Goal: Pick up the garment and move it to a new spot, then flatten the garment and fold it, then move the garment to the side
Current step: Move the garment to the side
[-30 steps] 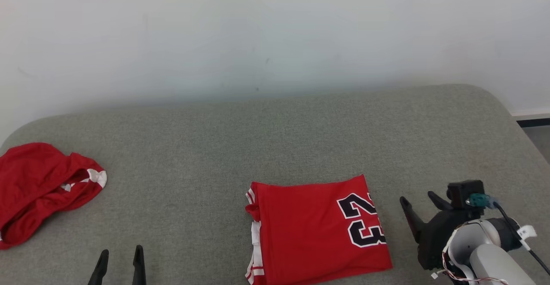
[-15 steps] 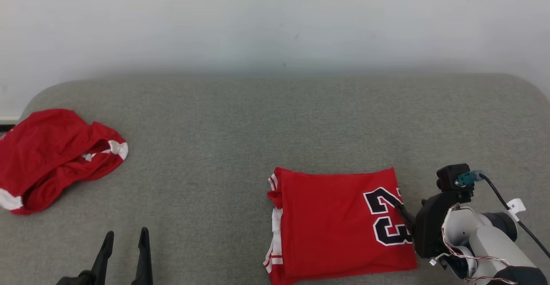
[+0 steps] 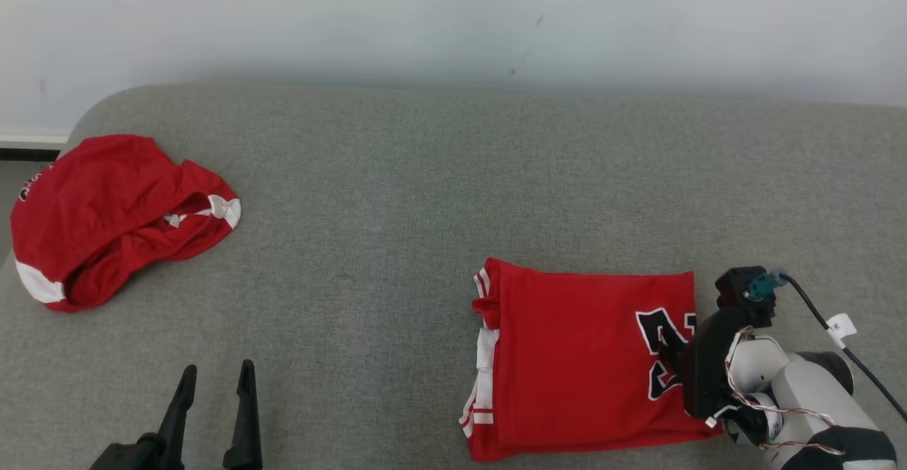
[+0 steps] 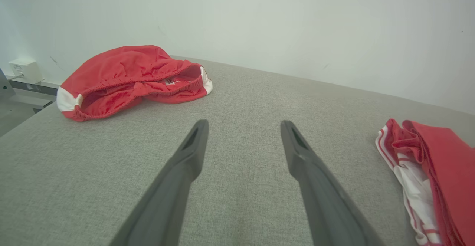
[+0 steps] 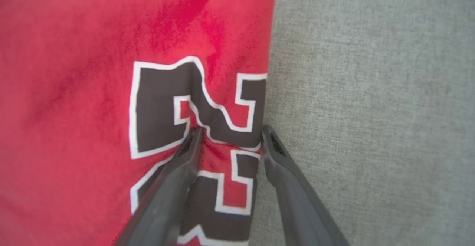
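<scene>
jersey (image 3: 567, 364): red, folded, flat on the grey bench (image 3: 397, 172), right of centre
right gripper (image 3: 669, 355): at the jersey's right edge, over its number
left gripper (image 3: 218, 369): lower left, fingers apart
crumpled red garment (image 3: 106, 215): far left

— What colour is the jersey (image 3: 567, 356)?
— Red. Its numerals (image 5: 156, 101) are black, outlined in white, and the trim (image 3: 485, 349) is striped white and red.
— And the shorts (image 3: 106, 208)?
— Also red, with white bands.
— Underneath?
— A grey woven padded surface (image 3: 368, 193), against an off-white wall (image 3: 453, 16).
</scene>
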You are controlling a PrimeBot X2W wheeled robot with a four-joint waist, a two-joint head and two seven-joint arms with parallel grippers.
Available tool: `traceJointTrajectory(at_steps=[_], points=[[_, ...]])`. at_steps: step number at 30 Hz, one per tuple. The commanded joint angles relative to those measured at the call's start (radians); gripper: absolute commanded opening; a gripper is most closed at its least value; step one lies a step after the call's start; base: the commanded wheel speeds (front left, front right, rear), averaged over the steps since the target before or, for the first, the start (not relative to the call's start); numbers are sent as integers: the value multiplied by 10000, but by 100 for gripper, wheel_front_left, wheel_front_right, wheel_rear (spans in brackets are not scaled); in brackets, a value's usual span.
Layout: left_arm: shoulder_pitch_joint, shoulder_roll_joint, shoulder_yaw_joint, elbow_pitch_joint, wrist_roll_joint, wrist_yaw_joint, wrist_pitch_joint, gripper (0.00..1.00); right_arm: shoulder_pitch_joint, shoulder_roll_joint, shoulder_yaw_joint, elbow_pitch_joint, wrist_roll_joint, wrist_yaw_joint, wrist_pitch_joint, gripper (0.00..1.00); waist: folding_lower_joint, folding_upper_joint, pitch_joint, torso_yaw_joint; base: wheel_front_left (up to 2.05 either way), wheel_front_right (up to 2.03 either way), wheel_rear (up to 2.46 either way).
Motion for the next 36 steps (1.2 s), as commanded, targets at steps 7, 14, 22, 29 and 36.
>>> traceJointTrajectory(at_steps=[7, 14, 22, 29, 36], points=[[-280, -16, -128, -153, -124, 73, -1, 100, -243, -579, 323, -336, -892, -36, -5, 0, 1, 1, 380, -181, 0, 0, 0], [-842, -10, -148, -713, -19, 33, 0, 100, -1793, -1571, 1794, -1412, -1331, -27, -146, 0, 1, 1, 1348, -1084, 0, 0, 0], [-1629, 290, -218, -1329, 129, -45, -1, 100, -3457, -2408, 2155, -1365, -1183, -27, -505, 0, 1, 1, 2564, -2446, 0, 0, 0], [-2405, 779, -614, -1756, 230, -75, -1, 100, -4397, -3168, 1809, -842, -1348, -26, -1203, 0, 1, 1, 3490, -3324, 0, 0, 0], [-2758, 1304, -948, -2178, 194, -68, 0, 100, -4941, -3408, 735, -254, -1739, -27, -2319, 0, 1, 1, 4163, -3738, 0, 0, 0]])
